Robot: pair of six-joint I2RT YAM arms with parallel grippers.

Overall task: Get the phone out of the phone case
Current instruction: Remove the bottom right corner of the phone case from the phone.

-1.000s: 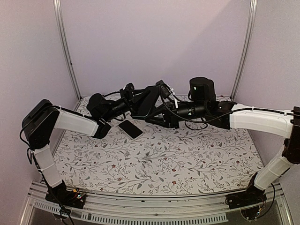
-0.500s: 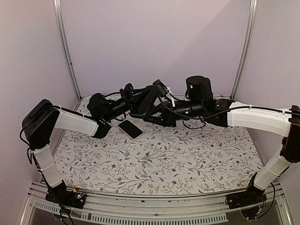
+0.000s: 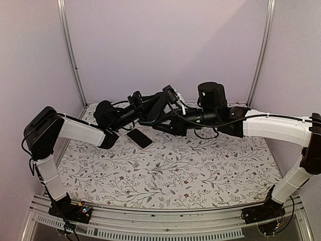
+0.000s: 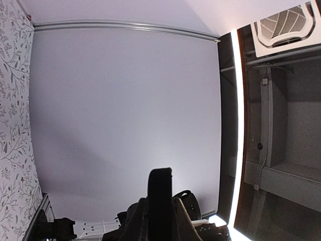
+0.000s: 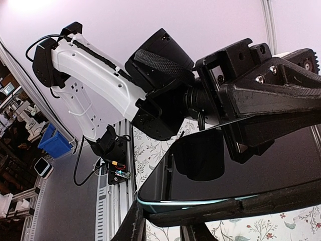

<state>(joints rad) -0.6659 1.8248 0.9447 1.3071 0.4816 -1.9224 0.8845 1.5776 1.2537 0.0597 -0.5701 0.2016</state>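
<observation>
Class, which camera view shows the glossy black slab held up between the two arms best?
The right wrist view: the slab fills it, with its shiny face and pale rim clear. The top external view shows it small, dark and half hidden. The left wrist view shows only its thin edge.

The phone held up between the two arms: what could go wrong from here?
1. The phone hangs in the air over the table, pinched by the left gripper and the right gripper; a slip while pulling could drop it.
2. It might then land on the dark flat slab lying on the table close by.
3. The two wrists sit very close together, with loose cables beside them, so they might bump or snag.
</observation>
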